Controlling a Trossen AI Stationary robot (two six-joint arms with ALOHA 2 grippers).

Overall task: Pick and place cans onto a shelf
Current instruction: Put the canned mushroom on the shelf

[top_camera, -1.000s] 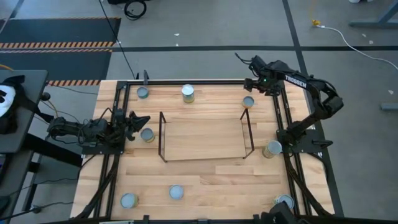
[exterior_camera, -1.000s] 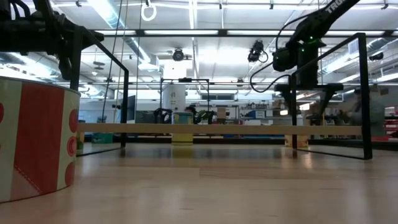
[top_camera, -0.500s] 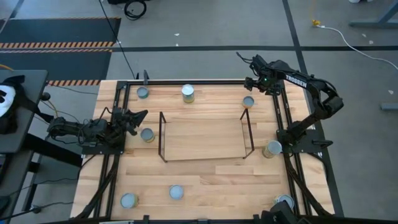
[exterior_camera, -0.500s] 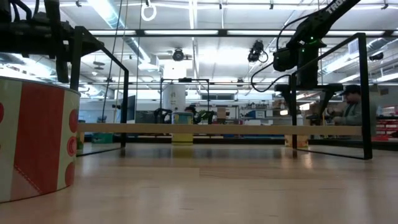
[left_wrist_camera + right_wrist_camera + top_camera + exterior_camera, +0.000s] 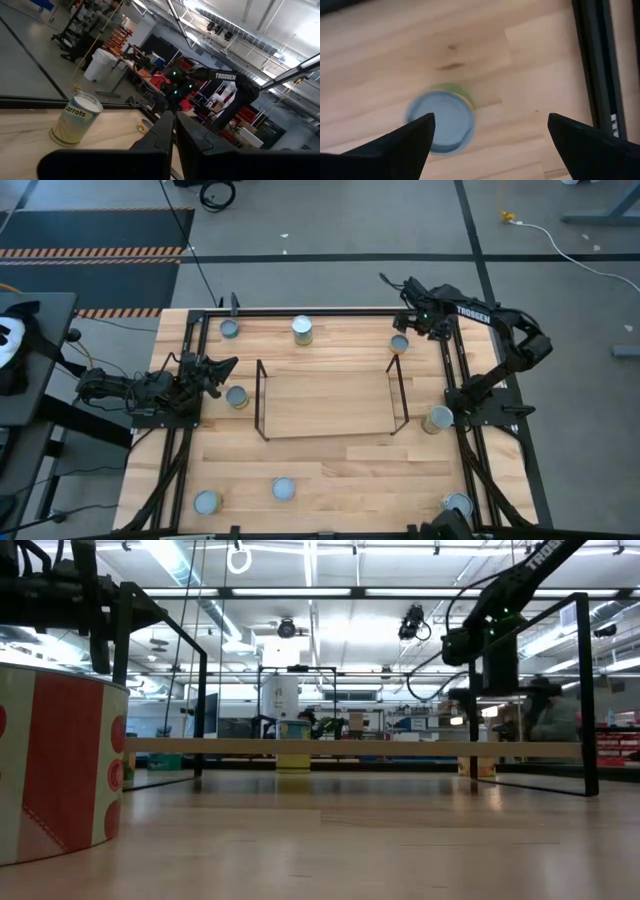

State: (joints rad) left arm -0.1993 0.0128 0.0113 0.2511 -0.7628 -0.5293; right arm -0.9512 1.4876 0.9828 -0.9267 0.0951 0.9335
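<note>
Background person (image 5: 548, 712) shifted; right pincer (image 5: 401, 319) spread, now nearer can (image 5: 399, 344); left pincer (image 5: 222, 367) clenched.

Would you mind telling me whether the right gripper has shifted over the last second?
Yes. In the high view the right gripper, open, has crept toward the can by the shelf's far right corner, coming in from the table's far edge.

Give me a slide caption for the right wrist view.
Right gripper, jaws open, hovers above a round silvery-blue-topped metal can on the light wood table.
</note>
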